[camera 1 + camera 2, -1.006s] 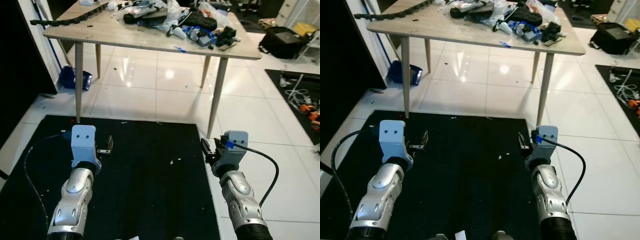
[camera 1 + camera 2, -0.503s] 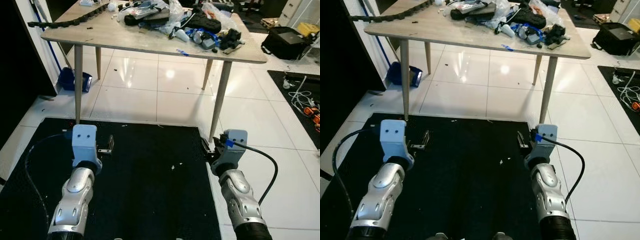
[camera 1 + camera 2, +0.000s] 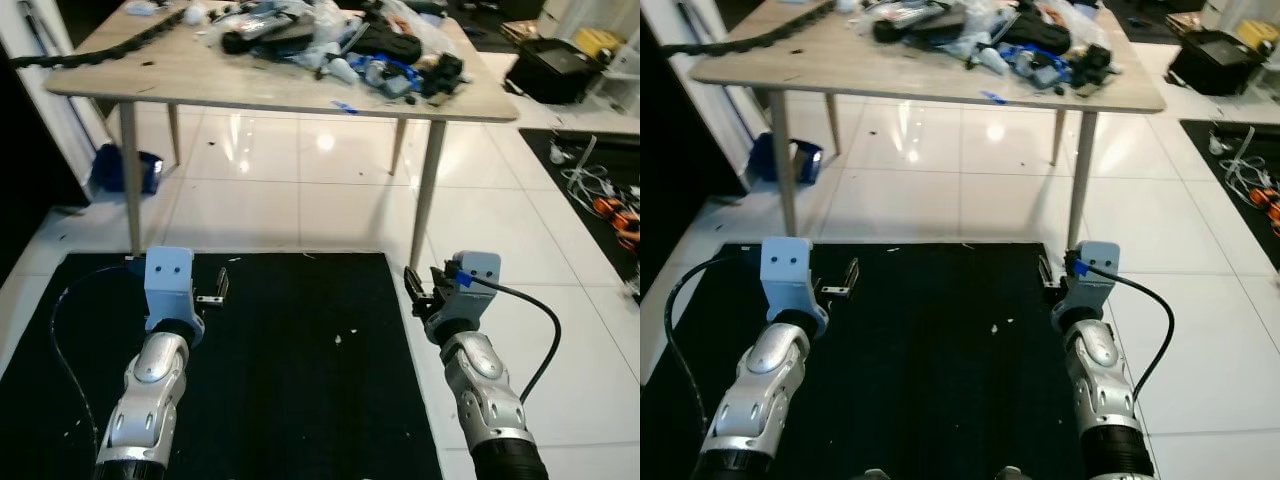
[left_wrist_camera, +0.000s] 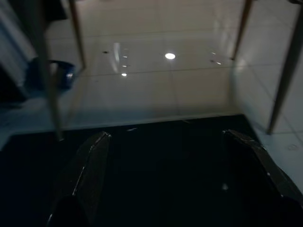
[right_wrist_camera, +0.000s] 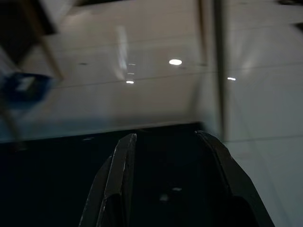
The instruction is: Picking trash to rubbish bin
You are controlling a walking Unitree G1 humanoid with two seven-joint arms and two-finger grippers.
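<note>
Small white scraps [image 3: 338, 340] lie on the black floor mat [image 3: 290, 380] in front of me, between my two arms. My left gripper [image 3: 216, 291] is held low over the mat's far left part, its fingers wide apart and empty, as the left wrist view [image 4: 165, 135] shows. My right gripper [image 3: 419, 291] hovers at the mat's right edge, open and empty, which the right wrist view [image 5: 165, 136] confirms. A blue container [image 3: 125, 170] stands on the white tiles by the table's far left leg.
A wooden table [image 3: 250, 85] piled with bags, cables and wrappers stands just beyond the mat on thin legs [image 3: 425, 195]. A black bag [image 3: 570, 70] and loose cables [image 3: 600, 190] lie on the floor at the right. White tiles spread under the table.
The whole view has shifted a little, so the camera has moved; the table sits slightly lower and further left in the picture. Both arms keep their pose, grippers open as before.
</note>
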